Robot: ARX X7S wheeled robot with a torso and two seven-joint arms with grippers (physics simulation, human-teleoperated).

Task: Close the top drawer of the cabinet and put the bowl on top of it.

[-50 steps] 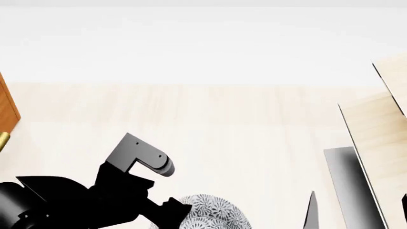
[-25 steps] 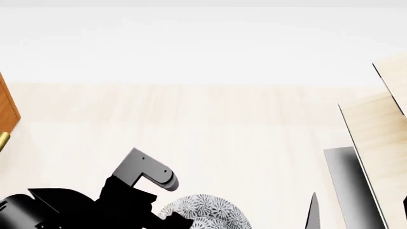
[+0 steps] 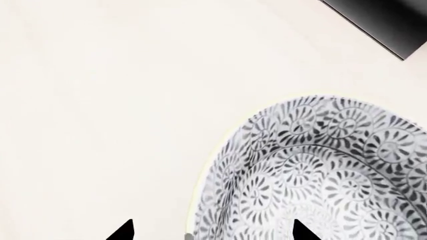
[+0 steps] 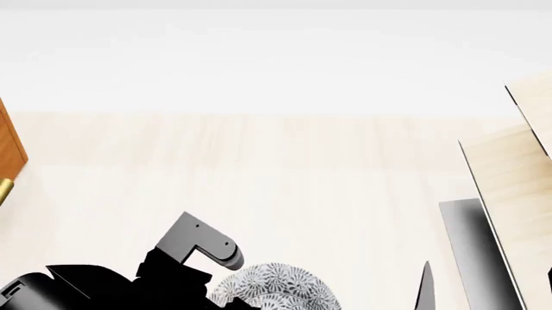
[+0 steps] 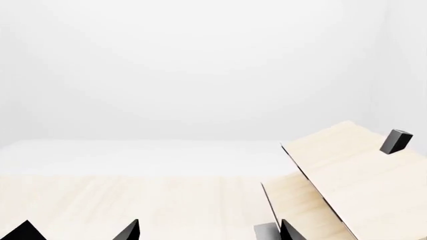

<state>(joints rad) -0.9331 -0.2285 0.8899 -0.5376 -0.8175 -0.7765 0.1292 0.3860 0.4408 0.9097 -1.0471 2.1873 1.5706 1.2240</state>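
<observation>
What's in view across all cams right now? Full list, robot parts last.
Round white ceramic bowl with grey-blue floral pattern: 1, on the pale floor at the head view's bottom edge, beside the left arm.
Reddish-brown wooden cabinet: 1, only a sliver with a brass piece at the head view's left edge.
Pale wooden structure: 1, light wood panels, right side of the head view.
Small dark grey block: 1, on the pale structure, right wrist view.
Pale wood-grain floor: 1.
Left tool: black tips straddling the bowl's rim, open.
Right tool: black tips apart, holding nothing.
</observation>
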